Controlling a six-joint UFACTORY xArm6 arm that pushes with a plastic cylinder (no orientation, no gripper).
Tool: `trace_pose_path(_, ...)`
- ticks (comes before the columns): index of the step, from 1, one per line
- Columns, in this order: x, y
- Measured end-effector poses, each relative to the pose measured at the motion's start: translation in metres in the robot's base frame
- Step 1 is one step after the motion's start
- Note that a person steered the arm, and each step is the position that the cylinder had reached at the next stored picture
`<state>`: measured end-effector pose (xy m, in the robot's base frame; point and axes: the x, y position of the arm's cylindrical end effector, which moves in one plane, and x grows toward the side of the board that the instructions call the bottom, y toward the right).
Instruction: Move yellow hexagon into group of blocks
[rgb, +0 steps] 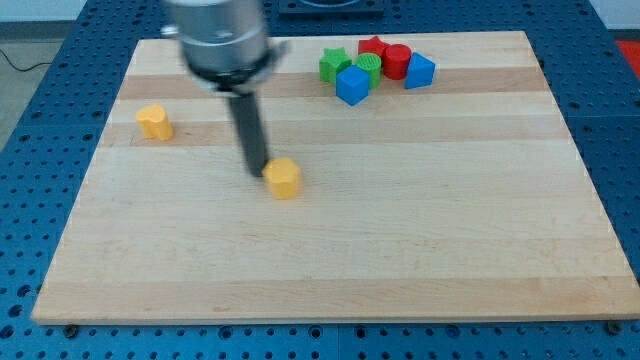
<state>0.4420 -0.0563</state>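
A yellow hexagon block (284, 178) lies near the board's middle, left of centre. My tip (257, 172) is right at its left side, touching or almost touching it. A group of blocks sits at the view's top right of centre: a green star (333, 66), a green cylinder (368, 67), a blue cube (352, 85), a red star (374, 48), a red cylinder (397, 61) and a blue block (420, 71). Another yellow block (154, 122) lies apart at the view's left.
The wooden board (330, 260) lies on a blue perforated table (610, 150). The arm's grey body (218, 35) hangs over the board's top left part.
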Motion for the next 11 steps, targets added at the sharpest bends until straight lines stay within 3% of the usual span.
trace_pose_path(1, -0.001, 0.028)
trace_pose_path(3, 0.018, -0.066)
trace_pose_path(4, 0.061, -0.042)
trace_pose_path(5, 0.064, 0.009)
trace_pose_path(7, 0.013, 0.096)
trace_pose_path(11, 0.006, 0.079)
